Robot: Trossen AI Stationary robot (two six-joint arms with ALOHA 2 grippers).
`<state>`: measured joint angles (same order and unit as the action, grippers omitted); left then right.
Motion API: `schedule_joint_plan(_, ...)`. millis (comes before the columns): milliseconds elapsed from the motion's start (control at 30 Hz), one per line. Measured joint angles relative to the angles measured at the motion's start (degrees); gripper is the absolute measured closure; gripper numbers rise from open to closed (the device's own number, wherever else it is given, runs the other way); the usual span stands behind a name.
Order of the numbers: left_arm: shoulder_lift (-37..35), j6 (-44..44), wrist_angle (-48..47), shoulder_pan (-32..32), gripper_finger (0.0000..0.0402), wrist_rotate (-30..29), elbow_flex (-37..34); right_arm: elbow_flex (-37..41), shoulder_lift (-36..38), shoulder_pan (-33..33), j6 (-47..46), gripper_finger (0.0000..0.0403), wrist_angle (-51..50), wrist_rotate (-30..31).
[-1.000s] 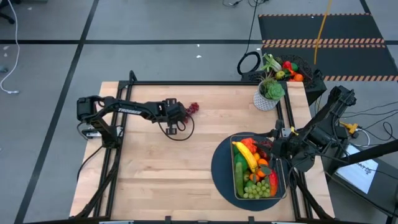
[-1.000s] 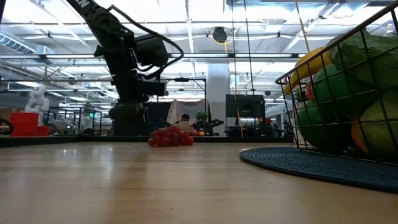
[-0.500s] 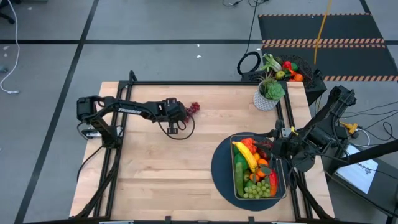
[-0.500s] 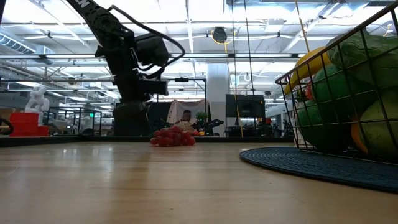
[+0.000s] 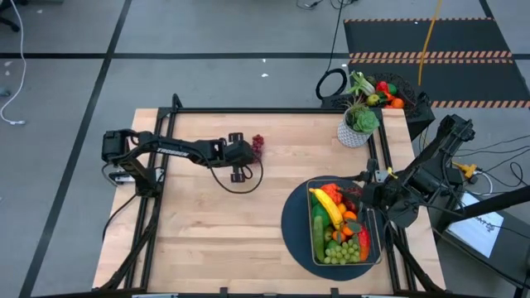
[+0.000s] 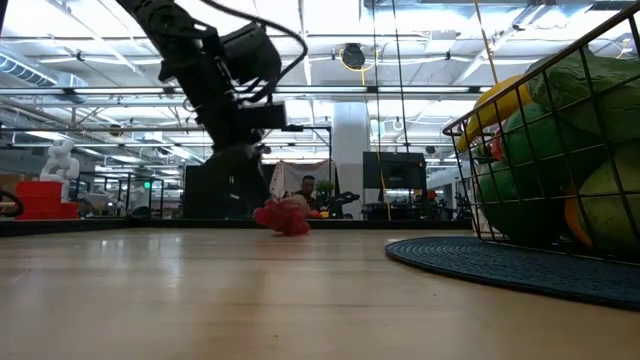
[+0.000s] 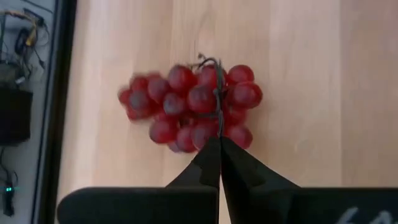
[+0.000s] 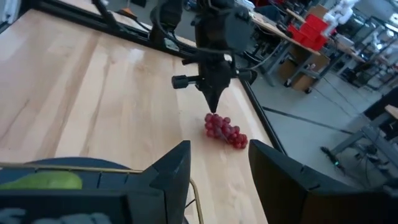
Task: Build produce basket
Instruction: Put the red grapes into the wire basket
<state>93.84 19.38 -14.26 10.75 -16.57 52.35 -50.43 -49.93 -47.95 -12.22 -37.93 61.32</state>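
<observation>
A bunch of red grapes [image 7: 186, 109] lies on the wooden table near its far edge, also in the high view [image 5: 257, 143] and the low view [image 6: 284, 216]. My left gripper [image 7: 219, 144] is shut at the bunch, slanting down from the table's left [image 5: 247, 151]. The wire basket [image 5: 317, 248] stands on a dark round mat [image 5: 294, 217] at the near right. It holds a banana [image 5: 328, 207], green grapes [image 5: 344, 253] and other produce. My right gripper [image 8: 217, 177] hovers open above the basket's far end [image 5: 368, 197], holding nothing. My left gripper pinches the dark stem [image 7: 217, 118] of the red grapes between its two fingertips. The fingers slant down from the table's left side. The stem end is raised at the fingertips [image 8: 213, 107], and the bunch's other end [image 8: 237, 140] trails on the table.
A potted green plant [image 5: 358, 124] stands at the table's far right corner. Beyond it, a black bin [image 5: 385, 93] holds more produce. Bare wood lies between the red grapes and the mat. Black frame rails [image 5: 273, 110] run along the table's edges.
My left gripper has moved toward the table's right edge and risen a little, tipping less steeply. The red grapes have been drawn together and shifted slightly right, the stem end coming up.
</observation>
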Motion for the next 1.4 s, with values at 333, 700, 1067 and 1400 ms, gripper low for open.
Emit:
schedule_joint_plan(333, 0.0, 1.9, 0.0, -2.3, 0.04, -0.1, 6.8, 8.0, 0.0, 7.7, 9.3, 0.0248, 17.3, -0.1)
schedule_joint_plan(700, 0.0, 7.3, 0.0, -5.6, 0.04, -0.1, 16.2, 18.1, -1.4, 21.6, 18.9, 0.0248, 50.2, -21.1)
schedule_joint_plan(1067, 0.0, 12.1, 1.1, -10.6, 0.04, -0.1, 20.7, 18.1, -13.9, 34.2, 21.8, 0.0245, 67.1, -38.1)
schedule_joint_plan(1400, 0.0, 14.4, 2.0, -13.4, 0.04, 0.0, 21.1, 12.6, -22.8, 42.2, 12.1, 0.0174, 66.5, -47.4)
